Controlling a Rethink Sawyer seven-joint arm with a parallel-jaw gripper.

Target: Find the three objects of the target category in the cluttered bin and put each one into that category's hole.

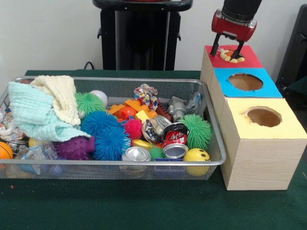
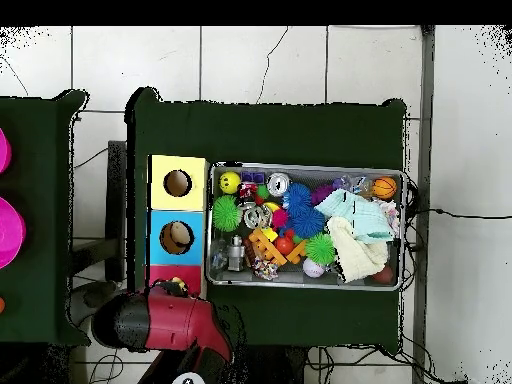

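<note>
Green cloth covers the worktop [image 1: 96, 211] closest to the camera. On it sits a shallow wire-mesh bin [image 1: 115, 165], heaped with clutter. At its front rim lie crushed metal cans [image 1: 168, 141], hard and shiny, beside a smooth yellow ball [image 1: 196, 155]. Soft, rubbery spiky balls [image 1: 108, 134] in blue, green and pink fill the middle, and folded towels [image 1: 45, 108], nubbly and limp, drape at nine o'clock. Orange plastic blocks [image 1: 132, 108] and crumpled wrappers sit toward the back.

At three o'clock from the bin stands a row of wooden boxes: a yellow-topped box [image 1: 264, 143], then a blue-topped box [image 1: 244, 86], then a red-topped box [image 1: 232, 57], each with a round hole.

Over the red box's hole hangs the red and black hand [image 1: 228, 50], its fingers spread apart, released. A small orange-and-cream object [image 1: 229, 55] rests in the hole's mouth.

Judging from this, the object may snag on the rim rather than drop through, and rising fingers could catch it.
</note>
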